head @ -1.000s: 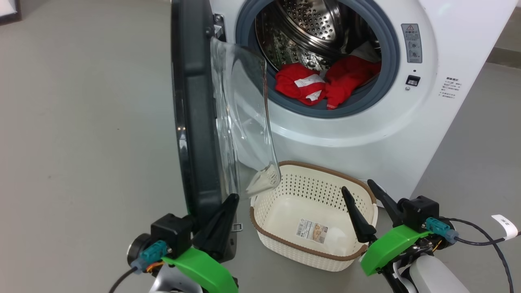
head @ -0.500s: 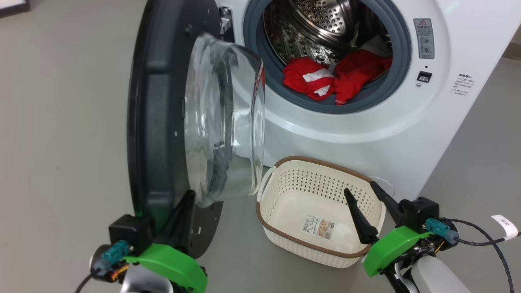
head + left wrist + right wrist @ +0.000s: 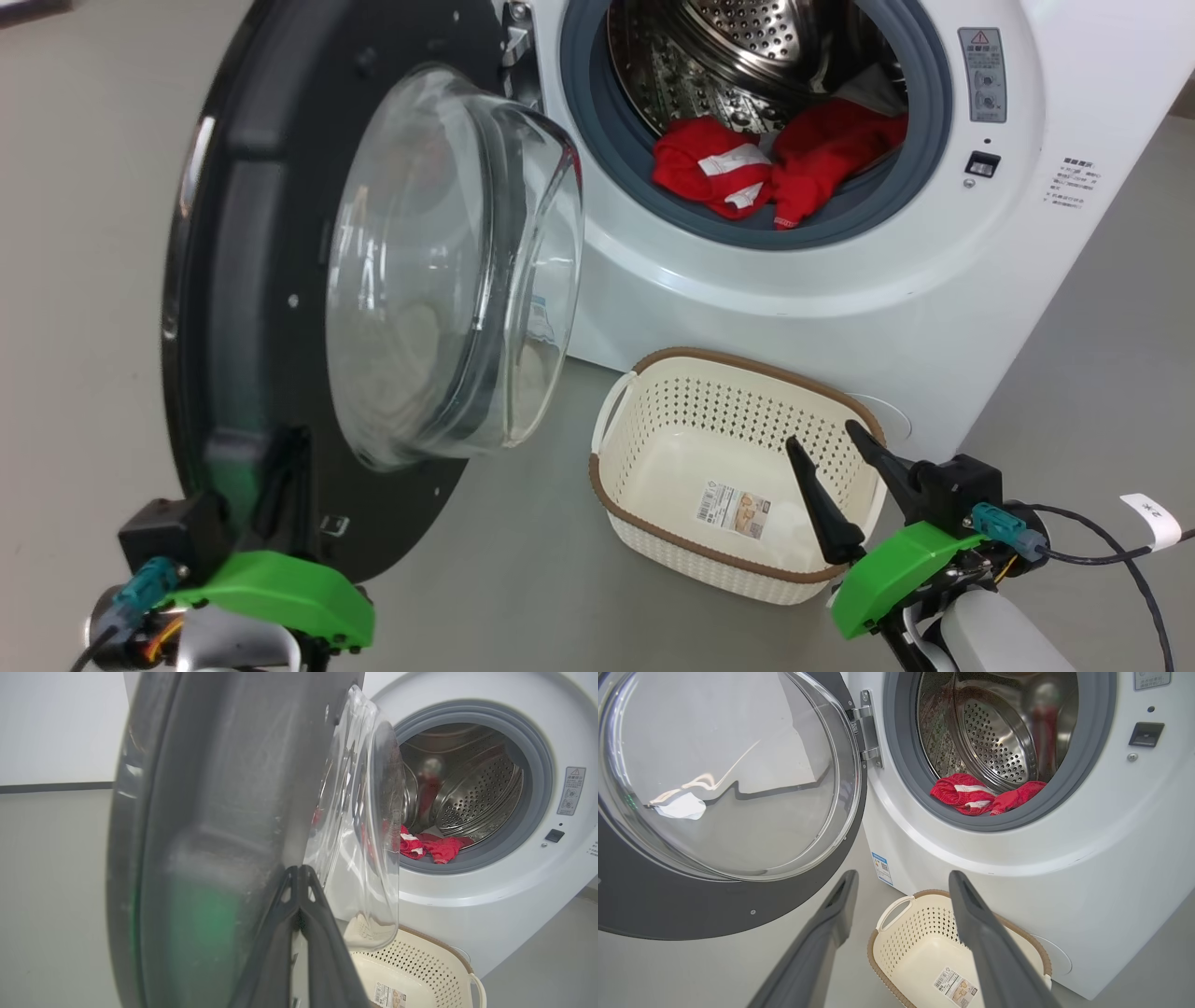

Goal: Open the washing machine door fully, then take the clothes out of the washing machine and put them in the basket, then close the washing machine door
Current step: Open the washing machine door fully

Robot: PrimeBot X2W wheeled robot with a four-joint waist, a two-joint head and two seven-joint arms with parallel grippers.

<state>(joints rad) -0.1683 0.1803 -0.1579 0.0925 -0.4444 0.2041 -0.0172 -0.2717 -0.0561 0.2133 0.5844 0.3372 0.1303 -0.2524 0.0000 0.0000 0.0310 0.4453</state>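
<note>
Against the washing machine door (image 3: 233, 233), the closed left tool (image 3: 288, 453) barely shows.

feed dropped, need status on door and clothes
Left end effector shut, low on door. Right end effector open, near basket. Door wide open; clothes in drum, basket empty. Path to drum clear.

Washing machine door (image 3: 233, 280): top of the rim is cut off by the head view's upper edge, and the black rim is blurred in the left wrist view. Left gripper (image 3: 299, 873): in the head view the fingers (image 3: 280, 485) are largely lost against the door's dark lower rim. Print on the basket (image 3: 709, 572) label (image 3: 734, 512) and the washing machine (image 3: 747, 308) warning sticker (image 3: 988, 75) is too small to be read.
</note>
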